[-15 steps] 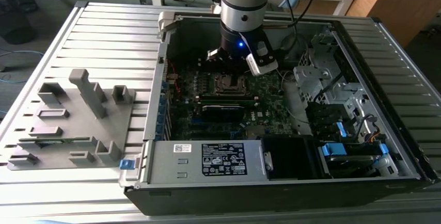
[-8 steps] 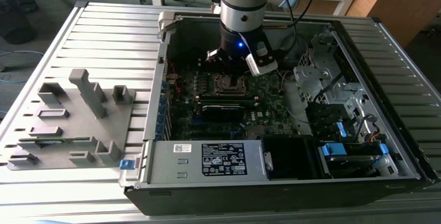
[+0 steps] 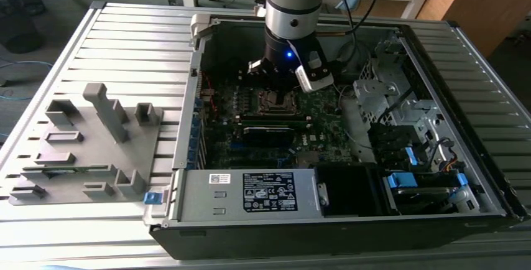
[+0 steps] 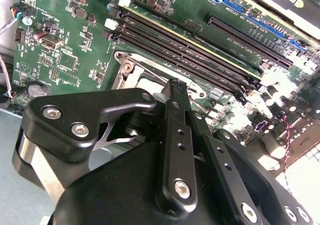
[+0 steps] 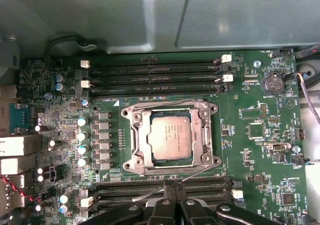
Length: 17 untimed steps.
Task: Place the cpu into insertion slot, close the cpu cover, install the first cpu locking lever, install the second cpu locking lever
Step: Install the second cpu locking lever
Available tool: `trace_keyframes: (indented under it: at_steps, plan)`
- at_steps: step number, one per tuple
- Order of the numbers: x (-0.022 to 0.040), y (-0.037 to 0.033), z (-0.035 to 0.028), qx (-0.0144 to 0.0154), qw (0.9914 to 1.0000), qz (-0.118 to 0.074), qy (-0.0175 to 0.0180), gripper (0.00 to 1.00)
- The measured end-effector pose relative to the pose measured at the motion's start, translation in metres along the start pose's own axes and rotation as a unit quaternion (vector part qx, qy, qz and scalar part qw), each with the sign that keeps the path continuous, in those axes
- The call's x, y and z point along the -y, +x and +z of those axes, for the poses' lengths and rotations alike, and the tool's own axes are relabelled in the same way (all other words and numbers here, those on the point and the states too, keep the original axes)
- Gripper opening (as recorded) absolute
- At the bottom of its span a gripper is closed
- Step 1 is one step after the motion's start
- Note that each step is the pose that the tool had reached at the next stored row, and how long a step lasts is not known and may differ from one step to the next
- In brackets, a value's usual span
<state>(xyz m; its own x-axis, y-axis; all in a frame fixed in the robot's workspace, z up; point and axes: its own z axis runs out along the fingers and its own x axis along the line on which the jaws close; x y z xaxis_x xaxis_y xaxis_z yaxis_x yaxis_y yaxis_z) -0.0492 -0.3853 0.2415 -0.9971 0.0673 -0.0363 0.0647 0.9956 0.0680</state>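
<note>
First wrist view has the flat square silvery-grey cpu [image 5: 171,137] seated inside the silver-rimmed square insertion slot [image 5: 131,144], thin silvery cover frame [image 5: 172,111] down around it; beside that slot, the black gripper [image 5: 173,189] looks clenched, empty.

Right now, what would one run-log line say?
cpu: seated in insertion slot | cpu cover: closed over it | gripper: empty, beside socket, jaws together

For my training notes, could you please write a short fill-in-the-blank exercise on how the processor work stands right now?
1. The cpu lies inside the ____.
2. The cpu cover is ____ over the chip.
3. The circuit board around the socket is coloured ____.
4. In the exterior view, the gripper hangs inside the open computer ____.

Missing words: insertion slot; closed; green; case
</note>
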Motion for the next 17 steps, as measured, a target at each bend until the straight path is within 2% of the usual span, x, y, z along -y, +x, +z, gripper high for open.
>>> trace_keyframes:
  at_steps: [10, 15, 17]
  plan:
    - [0.0007, 0.001, 0.0001, 0.0, 1.0, 0.0, 0.0, 0.11]
    - [0.0014, 0.0109, 0.0007, 0.0, 1.0, 0.0, 0.0, 0.11]
    - [0.0015, 0.0121, 0.0008, 0.0, 1.0, 0.0, 0.0, 0.11]
